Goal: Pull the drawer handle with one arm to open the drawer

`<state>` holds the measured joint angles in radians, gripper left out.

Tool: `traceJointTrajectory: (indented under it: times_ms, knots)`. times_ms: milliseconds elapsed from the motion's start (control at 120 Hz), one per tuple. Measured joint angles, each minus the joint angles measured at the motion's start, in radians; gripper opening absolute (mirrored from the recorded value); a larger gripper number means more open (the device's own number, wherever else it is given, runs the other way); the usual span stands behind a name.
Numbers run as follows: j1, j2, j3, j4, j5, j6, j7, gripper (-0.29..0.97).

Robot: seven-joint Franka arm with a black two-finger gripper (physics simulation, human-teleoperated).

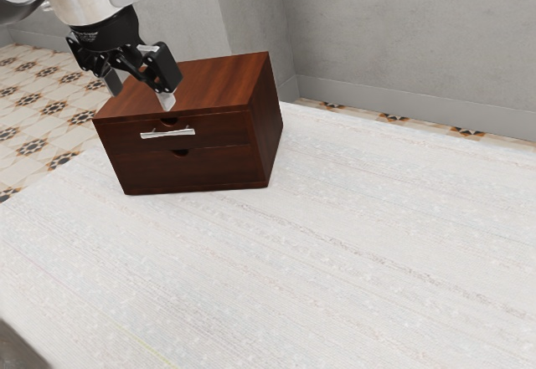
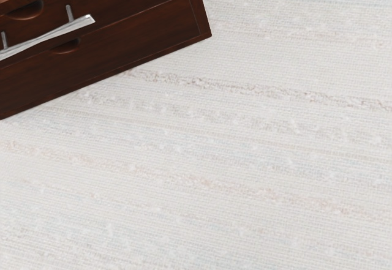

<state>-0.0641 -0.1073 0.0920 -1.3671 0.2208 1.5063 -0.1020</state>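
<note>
Overhead, pincer (image 1: pixel 142 89) hangs spread above drawer handle (image 1: pixel 167 132)

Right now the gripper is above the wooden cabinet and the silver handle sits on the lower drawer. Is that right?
Not quite. The silver handle sits on the upper drawer, not the lower one; the exterior view shows it on the upper front panel. The rest holds: the gripper is above the wooden cabinet.

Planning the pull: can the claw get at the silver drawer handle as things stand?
Probably yes: the claw hovers over the cabinet near its front edge, just above the handle, nothing between.
</note>
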Motion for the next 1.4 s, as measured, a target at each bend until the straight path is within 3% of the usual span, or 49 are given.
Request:
traceJointTrajectory:
  times_ms: [200, 283, 558, 642, 833, 958, 1067, 1100, 1175, 1225, 1308, 1400]
  knots:
    - [-0.001, -0.007, 0.023, 0.013, -0.005, 0.0, -0.001, 0.68]
    - [0.008, -0.014, -0.007, 0.036, -0.001, -0.009, 0.01, 0.68]
    - [0.021, 0.079, -0.023, 0.018, -0.037, -0.129, 0.375, 0.68]
    - [0.038, 0.041, -0.048, -0.023, -0.052, -0.145, 0.482, 0.68]
    - [0.003, -0.253, -0.059, -0.504, -0.006, 0.114, 0.696, 0.68]
    - [0.003, -0.386, -0.048, -0.648, 0.028, 0.31, 0.806, 0.68]
    - [-0.001, -0.391, -0.011, -0.621, 0.04, 0.372, 0.893, 0.68]
    - [-0.074, -0.403, 0.065, -0.62, 0.059, 0.384, 0.919, 0.68]
    - [-0.365, -0.476, 0.342, -0.619, 0.154, 0.391, 0.971, 0.68]
    - [-0.512, -0.542, 0.502, -0.619, 0.222, 0.386, 1.002, 0.68]
    - [-0.709, -0.647, 0.726, -0.615, 0.327, 0.379, 1.049, 0.68]
    - [-0.872, -0.73, 0.9, -0.595, 0.419, 0.374, 1.094, 0.68]
